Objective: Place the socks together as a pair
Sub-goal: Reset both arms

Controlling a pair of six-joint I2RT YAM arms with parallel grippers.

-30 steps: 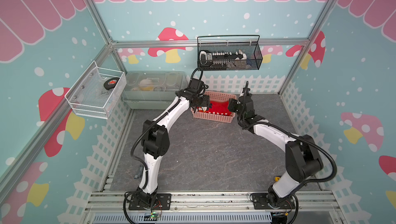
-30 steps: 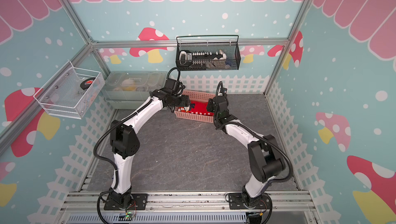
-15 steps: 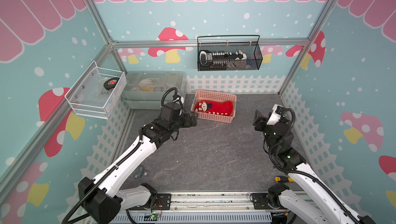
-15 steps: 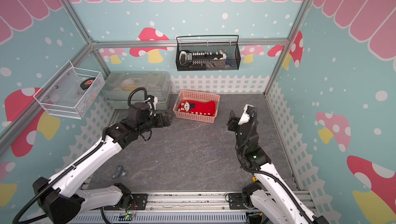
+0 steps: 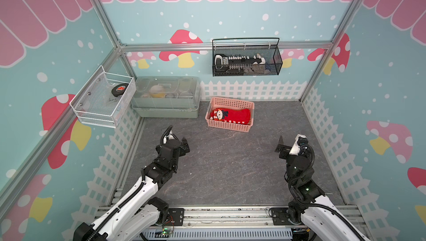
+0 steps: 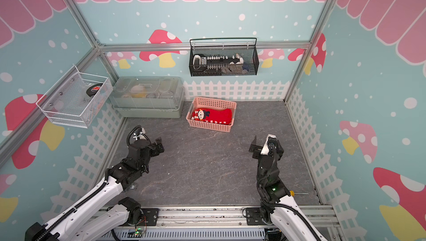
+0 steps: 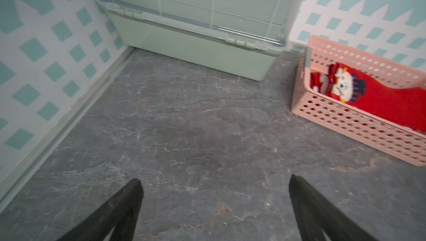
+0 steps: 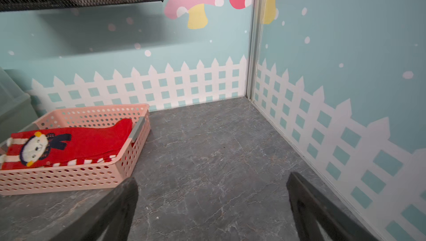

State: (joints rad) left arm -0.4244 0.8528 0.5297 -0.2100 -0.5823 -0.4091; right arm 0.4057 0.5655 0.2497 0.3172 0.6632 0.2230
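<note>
The soft red knitted socks (image 5: 230, 115), bearing a white-faced figure and red-and-white striped trim, are lying flat inside the pink perforated plastic basket (image 5: 230, 101). The basket is sitting near the rear wall, just beside the pale green lidded storage box (image 5: 166, 112). In the right wrist view a striped edge is showing beneath the upper sock, so one sock is judged to be resting on another. The basket walls are holding the soft pair in line.

The left gripper (image 7: 214, 178) is hovering over the bare grey stone-pattern tabletop (image 5: 230, 166), jaws spread wide with nothing between them. The right gripper (image 8: 212, 176) is doing likewise. Both are sitting well apart from the basket, one to each side, leaving it unobstructed. The pairing is judged complete or nearly so.
</note>
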